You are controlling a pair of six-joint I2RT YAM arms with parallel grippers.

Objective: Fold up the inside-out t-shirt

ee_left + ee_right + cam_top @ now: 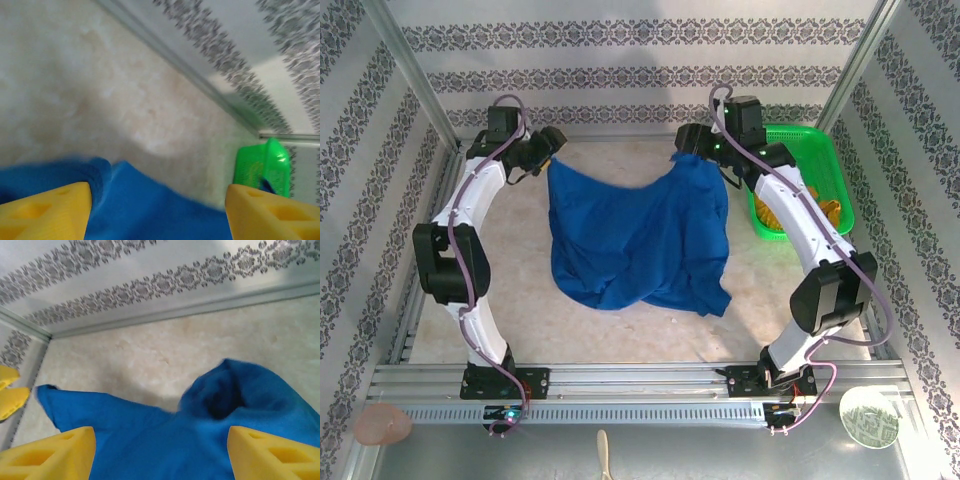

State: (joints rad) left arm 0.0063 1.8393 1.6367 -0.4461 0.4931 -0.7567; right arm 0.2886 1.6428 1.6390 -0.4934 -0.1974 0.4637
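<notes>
- My left gripper (159, 200) stands spread wide, gripping nothing; my right gripper (161, 440) likewise
- The inside-out t-shirt (630, 240) lies crumpled mid-table; its far corners reach toward both grippers

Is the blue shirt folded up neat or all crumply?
Not folded. The blue t-shirt is crumpled and wrinkly in the middle of the table.

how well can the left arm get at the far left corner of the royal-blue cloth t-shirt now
Probably yes: the left fingers stand open right over that corner of the royal-blue cloth t-shirt, with nothing in between.
</notes>
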